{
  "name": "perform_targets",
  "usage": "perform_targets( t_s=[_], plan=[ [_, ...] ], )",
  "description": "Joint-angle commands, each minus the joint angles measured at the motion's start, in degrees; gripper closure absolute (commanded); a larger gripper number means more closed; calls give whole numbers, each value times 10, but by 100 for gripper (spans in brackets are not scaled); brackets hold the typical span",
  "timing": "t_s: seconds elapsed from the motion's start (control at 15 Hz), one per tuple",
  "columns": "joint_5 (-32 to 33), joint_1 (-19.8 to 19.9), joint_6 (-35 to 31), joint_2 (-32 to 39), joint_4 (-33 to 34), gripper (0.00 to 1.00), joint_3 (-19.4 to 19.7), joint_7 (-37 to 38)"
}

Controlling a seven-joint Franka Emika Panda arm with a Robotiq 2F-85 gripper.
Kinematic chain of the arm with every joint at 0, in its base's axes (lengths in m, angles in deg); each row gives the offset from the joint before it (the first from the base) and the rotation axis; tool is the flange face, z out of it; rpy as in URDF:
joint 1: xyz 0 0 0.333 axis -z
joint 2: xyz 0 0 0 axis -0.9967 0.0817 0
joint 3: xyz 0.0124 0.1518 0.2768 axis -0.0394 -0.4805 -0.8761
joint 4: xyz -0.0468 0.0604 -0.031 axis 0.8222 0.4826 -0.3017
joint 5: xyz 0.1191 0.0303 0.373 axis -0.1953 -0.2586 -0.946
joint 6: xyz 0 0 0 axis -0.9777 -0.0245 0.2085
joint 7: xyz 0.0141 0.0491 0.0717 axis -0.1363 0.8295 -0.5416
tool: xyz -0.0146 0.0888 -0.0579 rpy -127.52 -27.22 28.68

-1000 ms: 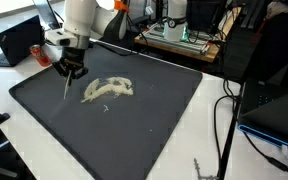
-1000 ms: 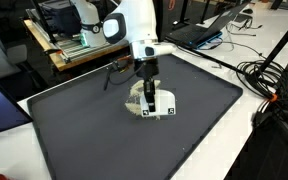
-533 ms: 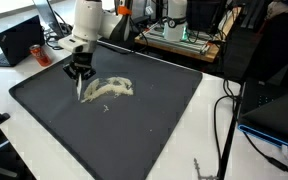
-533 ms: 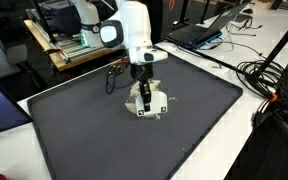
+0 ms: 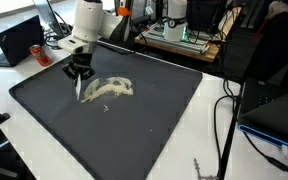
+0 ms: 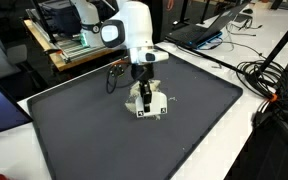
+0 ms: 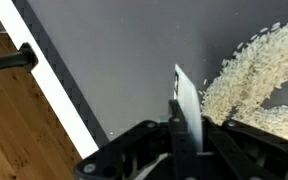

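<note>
A loose pile of white rice grains [image 5: 110,90] [image 6: 150,106] lies on a dark grey mat [image 5: 134,130] [image 6: 84,130] in both exterior views. My gripper [image 5: 78,70] [image 6: 142,82] hangs over the pile's edge, shut on a thin flat white scraper [image 5: 79,90] that points down to the mat. In the wrist view the scraper [image 7: 187,102] sticks out between my shut fingers, with my gripper [image 7: 185,132] at the bottom of the view. Its blade stands right beside the rice [image 7: 254,80]. The rice spreads to the right of the blade.
A white table edge [image 7: 64,92] borders the mat, with a wooden bench top beyond. A laptop [image 5: 19,40] and a rack of electronics [image 5: 179,30] stand behind the mat. Cables [image 5: 224,120] [image 6: 274,85] run along the mat's side; another laptop [image 6: 209,25] sits at the back.
Over the last second my gripper moved slightly with the scraper at the edge of the rice pile. It has stayed still for the last half second.
</note>
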Motion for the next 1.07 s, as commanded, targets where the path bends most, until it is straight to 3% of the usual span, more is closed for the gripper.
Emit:
perform_targets(
  t_s=[0.0,0.4,1.0],
  plan=[
    [12,-47,-9,24,18,99,43,17],
    [2,-90,-14,53,32,99,76,23],
    [18,-70,-1,80,63,99,61,57]
  ],
)
